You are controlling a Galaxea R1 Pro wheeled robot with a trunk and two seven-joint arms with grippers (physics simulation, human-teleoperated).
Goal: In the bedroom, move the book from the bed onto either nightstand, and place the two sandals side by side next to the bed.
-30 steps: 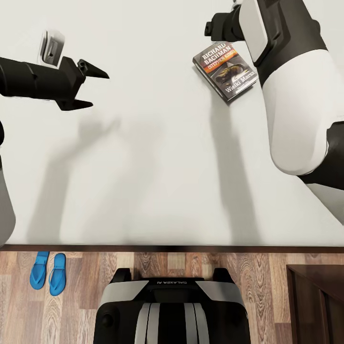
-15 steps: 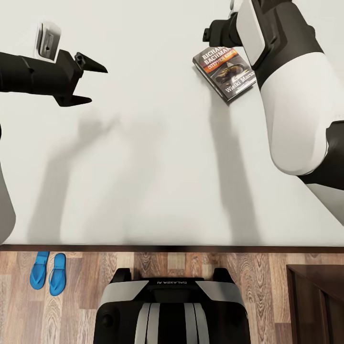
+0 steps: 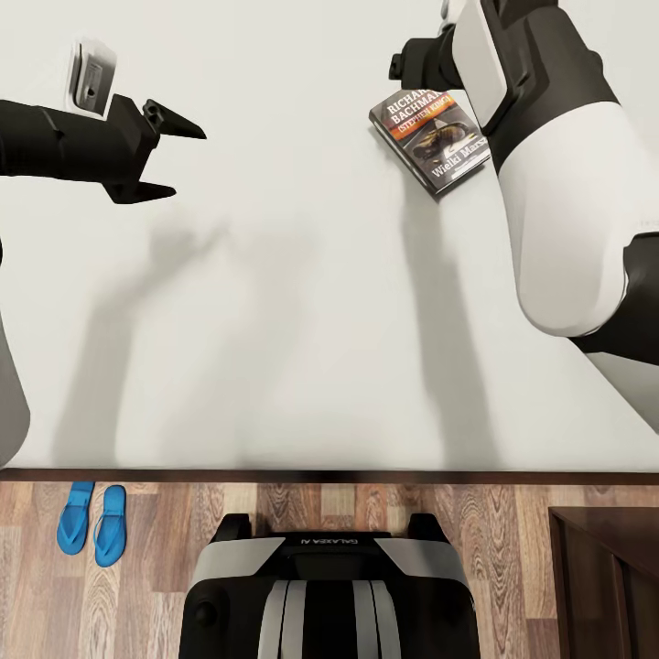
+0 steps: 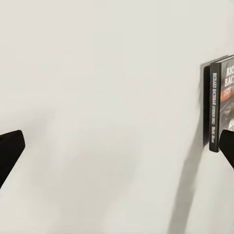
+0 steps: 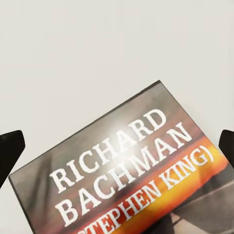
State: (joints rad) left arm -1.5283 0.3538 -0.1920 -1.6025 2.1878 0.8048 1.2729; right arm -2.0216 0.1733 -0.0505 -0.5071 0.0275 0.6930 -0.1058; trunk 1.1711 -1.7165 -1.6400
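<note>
Up close, the book (image 5: 131, 170) read "RICHARD BACHMAN (STEPHEN KING)"; the head view added "Wielki Marsz" and blue sandals (image 3: 92, 522). Both grippers, left (image 3: 169, 161) and right (image 5: 117, 146), gaped wide.

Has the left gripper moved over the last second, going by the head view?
Yes. The left gripper has drawn slightly toward the picture's left and top, away from the book, which lies unmoved on the bed.

The right arm (image 3: 558, 183) is covering the book's (image 3: 430, 137) far corner and hiding its own end effector. In the right wrist view, the frame edge is cutting off the book's lower part. The nightstand (image 3: 609, 577) is running off the corner.
</note>
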